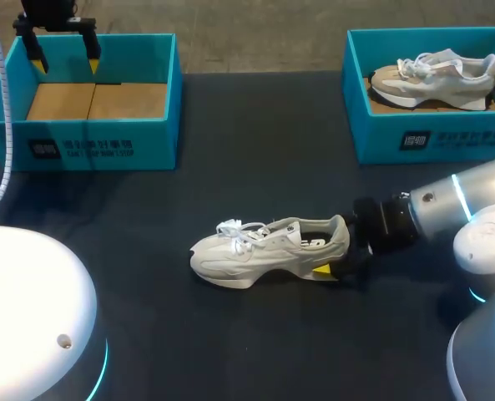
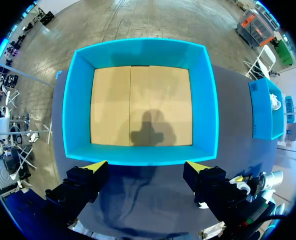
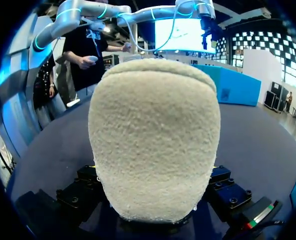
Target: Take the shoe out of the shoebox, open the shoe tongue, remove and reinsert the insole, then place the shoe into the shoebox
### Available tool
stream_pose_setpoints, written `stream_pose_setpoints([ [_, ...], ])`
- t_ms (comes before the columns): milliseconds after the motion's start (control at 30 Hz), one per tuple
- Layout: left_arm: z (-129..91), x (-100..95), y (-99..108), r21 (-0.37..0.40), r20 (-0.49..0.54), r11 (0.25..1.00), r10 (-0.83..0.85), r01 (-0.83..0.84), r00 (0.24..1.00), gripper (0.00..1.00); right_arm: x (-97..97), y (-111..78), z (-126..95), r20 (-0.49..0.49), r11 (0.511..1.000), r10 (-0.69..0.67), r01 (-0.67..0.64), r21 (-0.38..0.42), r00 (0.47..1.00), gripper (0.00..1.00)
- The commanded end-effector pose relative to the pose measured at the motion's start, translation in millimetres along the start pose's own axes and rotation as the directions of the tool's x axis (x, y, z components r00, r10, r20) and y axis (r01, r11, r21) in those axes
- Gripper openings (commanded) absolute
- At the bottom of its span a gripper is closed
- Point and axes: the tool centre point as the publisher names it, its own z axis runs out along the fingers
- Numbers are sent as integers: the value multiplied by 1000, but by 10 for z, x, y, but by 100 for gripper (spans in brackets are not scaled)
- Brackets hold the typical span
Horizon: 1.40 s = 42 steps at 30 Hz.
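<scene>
Shoe [image 1: 268, 251] is out, upright mid-tabletop [image 1: 230, 342], toe to 9 o'clock, my right gripper [image 1: 329, 261] clamped on its heel, my left gripper [image 1: 63, 60] spread apart over the empty shoebox [image 1: 88, 142] at 11 o'clock; tongue, insole and re-boxing look undone.

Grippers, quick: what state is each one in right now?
Left gripper: open, holding nothing, above the empty shoebox.
Right gripper: shut on the shoe at its heel.
</scene>
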Motion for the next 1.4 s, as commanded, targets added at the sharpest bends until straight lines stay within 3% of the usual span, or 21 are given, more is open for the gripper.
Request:
stream_pose_setpoints([
  [33, -4, -3, 1, -1, 1, 1000, 0, 0, 1000, 100, -13, 5, 14, 1, 1000, 1, -1, 5, 1000, 0],
  [667, -4, -3, 1, -1, 1, 1000, 0, 0, 1000, 100, -13, 5, 14, 1, 1000, 1, -1, 5, 1000, 0],
  [833, 7, 37, 104, 29, 10, 998, -60, 59, 998, 100, -13, 5, 14, 1, 1000, 1, -1, 5, 1000, 0],
  [1167, -2, 336, 357, 59, 0, 981, -187, 187, 982, 100, -13, 5, 14, 1, 1000, 1, -1, 5, 1000, 0],
  [1400, 3, 740, 619, 41, 21, 984, -176, 175, 984, 100, -13, 5, 14, 1, 1000, 1, -1, 5, 1000, 0],
])
